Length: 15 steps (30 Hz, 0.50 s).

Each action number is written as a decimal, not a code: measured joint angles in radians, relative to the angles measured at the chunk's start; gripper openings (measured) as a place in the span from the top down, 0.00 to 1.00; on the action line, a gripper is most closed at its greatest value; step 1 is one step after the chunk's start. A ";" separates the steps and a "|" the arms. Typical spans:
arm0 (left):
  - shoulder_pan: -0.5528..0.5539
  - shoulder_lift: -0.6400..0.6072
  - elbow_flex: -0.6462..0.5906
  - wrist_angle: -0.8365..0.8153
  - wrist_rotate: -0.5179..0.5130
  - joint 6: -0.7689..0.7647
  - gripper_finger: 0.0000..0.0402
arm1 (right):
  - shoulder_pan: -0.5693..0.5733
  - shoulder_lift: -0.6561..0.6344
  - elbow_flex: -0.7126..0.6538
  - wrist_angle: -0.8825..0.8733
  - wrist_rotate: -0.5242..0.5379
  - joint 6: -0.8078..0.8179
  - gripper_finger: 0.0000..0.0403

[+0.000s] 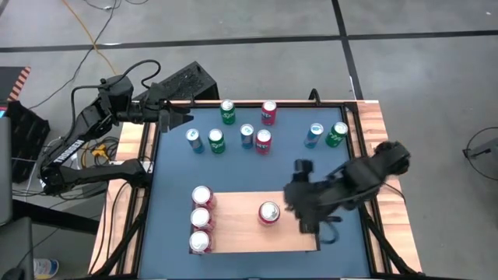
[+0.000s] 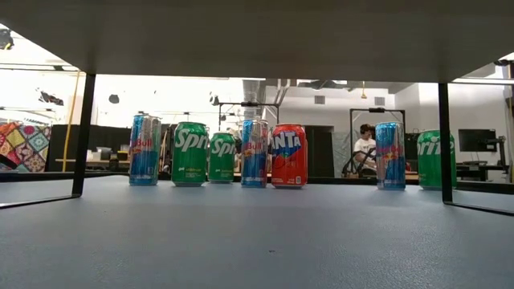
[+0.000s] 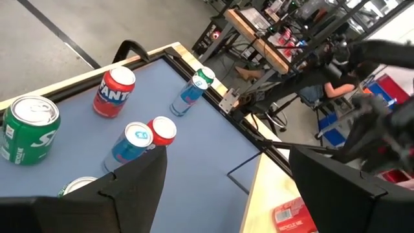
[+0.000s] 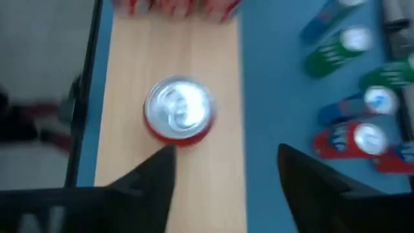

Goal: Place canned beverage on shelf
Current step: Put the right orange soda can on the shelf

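Red can [image 1: 268,212], round silver top, upright on flat wooden shelf [image 1: 241,233]

Two matte black jointed arms, black cabling along the links, blocky dark gripper fingers [image 4: 155,178]

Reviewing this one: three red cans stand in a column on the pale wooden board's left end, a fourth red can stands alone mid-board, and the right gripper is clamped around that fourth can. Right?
Not quite. The right gripper is not clamped on the lone red can; the right wrist view shows its open fingers apart from it. The three red cans in a column on the pale wooden board are as stated.
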 joint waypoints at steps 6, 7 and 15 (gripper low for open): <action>-0.028 -0.007 0.000 0.048 0.049 -0.002 0.23 | 0.056 -0.162 -0.199 0.011 0.155 0.171 0.70; -0.036 -0.014 0.000 0.067 0.061 -0.003 0.23 | 0.073 -0.198 -0.247 0.033 0.184 0.201 0.73; -0.132 -0.116 0.000 0.193 -0.015 -0.063 0.23 | 0.108 -0.503 -0.697 0.484 0.246 0.184 0.88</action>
